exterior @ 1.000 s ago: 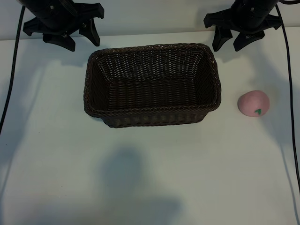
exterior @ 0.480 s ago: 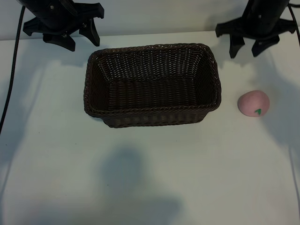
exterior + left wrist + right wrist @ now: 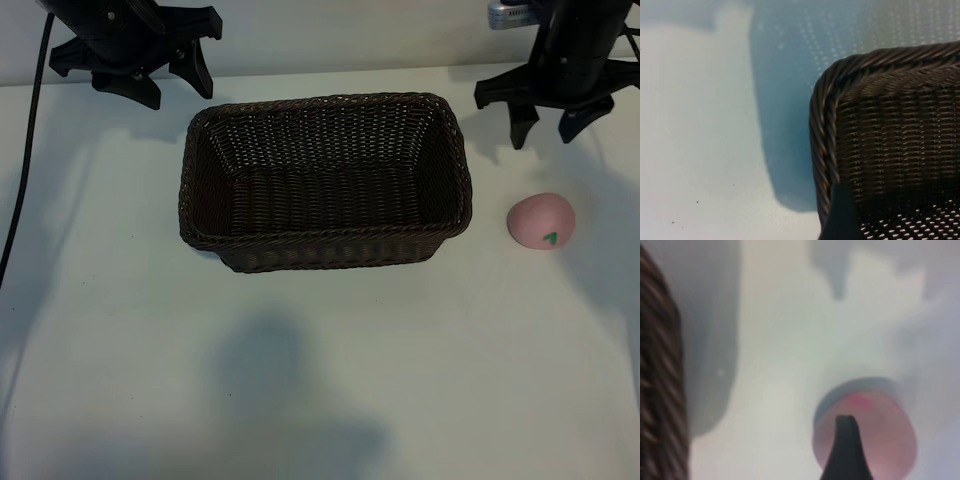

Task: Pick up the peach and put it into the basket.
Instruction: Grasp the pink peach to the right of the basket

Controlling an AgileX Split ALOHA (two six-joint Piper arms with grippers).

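Observation:
The pink peach [image 3: 541,221] with its small green leaf mark lies on the white table to the right of the dark brown wicker basket [image 3: 325,108], apart from it. My right gripper [image 3: 545,128] hangs open just behind the peach, nothing between its fingers. In the right wrist view the peach [image 3: 887,432] shows below one dark fingertip [image 3: 845,440], with the basket's rim [image 3: 660,390] off to the side. My left gripper [image 3: 176,86] is open at the back left, by the basket's far left corner [image 3: 827,100]. The basket holds nothing.
A black cable trails down the table's left side, and a short bit of another shows at the top right corner. A broad shadow [image 3: 270,380] lies on the table in front of the basket.
My right gripper has moved to the right and forward, from behind the basket's far right corner to just behind the peach. The left arm, the peach and the basket have not moved.

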